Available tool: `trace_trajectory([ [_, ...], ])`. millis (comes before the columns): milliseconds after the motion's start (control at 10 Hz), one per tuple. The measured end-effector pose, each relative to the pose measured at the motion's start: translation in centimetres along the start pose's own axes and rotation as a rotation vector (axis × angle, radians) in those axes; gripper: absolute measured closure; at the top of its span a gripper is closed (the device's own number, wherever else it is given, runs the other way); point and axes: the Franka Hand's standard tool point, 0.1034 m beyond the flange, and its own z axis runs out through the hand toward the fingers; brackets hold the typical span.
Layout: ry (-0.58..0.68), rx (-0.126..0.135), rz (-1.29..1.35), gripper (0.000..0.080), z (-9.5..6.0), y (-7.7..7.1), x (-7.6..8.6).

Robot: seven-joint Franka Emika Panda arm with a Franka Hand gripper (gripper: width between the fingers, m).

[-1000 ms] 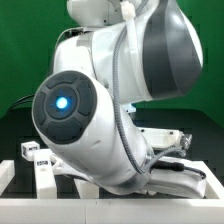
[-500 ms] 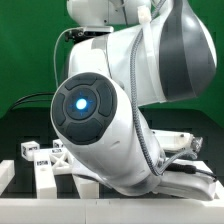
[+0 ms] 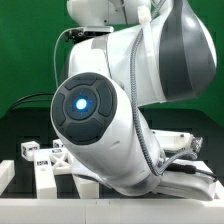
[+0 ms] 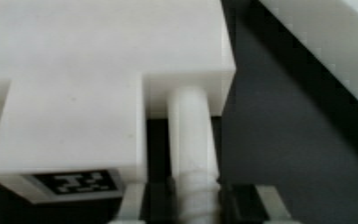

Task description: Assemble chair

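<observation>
In the wrist view a chunky white chair piece (image 4: 105, 50) fills most of the picture, with a square black-and-white tag (image 4: 78, 182) on its block. A thin white rod (image 4: 190, 120) of that piece runs out from it. My gripper (image 4: 194, 208) has a dark finger (image 4: 158, 208) pressed against each side of the rod, so it is shut on it. In the exterior view the gripper is hidden behind my arm. More tagged white chair pieces (image 3: 42, 168) lie at that view's lower left.
My bulky white arm (image 3: 110, 110) blocks most of the exterior view. The table (image 3: 20, 125) is black against a green backdrop. In the wrist view, another white edge (image 4: 327, 50) runs beside the piece across a dark gap.
The arm's big joint swung toward the exterior view's right a second ago, then held still. Earlier wrist frames are not given, so the jaws' movement does not show.
</observation>
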Motion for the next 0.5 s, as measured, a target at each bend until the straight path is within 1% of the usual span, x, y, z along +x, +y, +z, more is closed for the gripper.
trace_trajectory([
  [200,-0.001,0.007,-0.005,0.0692,-0.9,0.5,-0.3],
  [300,-0.017,0.004,-0.007,0.0692,-1.7,0.6,-1.1],
  [400,-0.031,-0.002,-0.015,0.0692,-2.9,0.6,-2.5],
  [500,-0.019,-0.001,-0.026,0.0692,-4.5,0.2,-3.7],
])
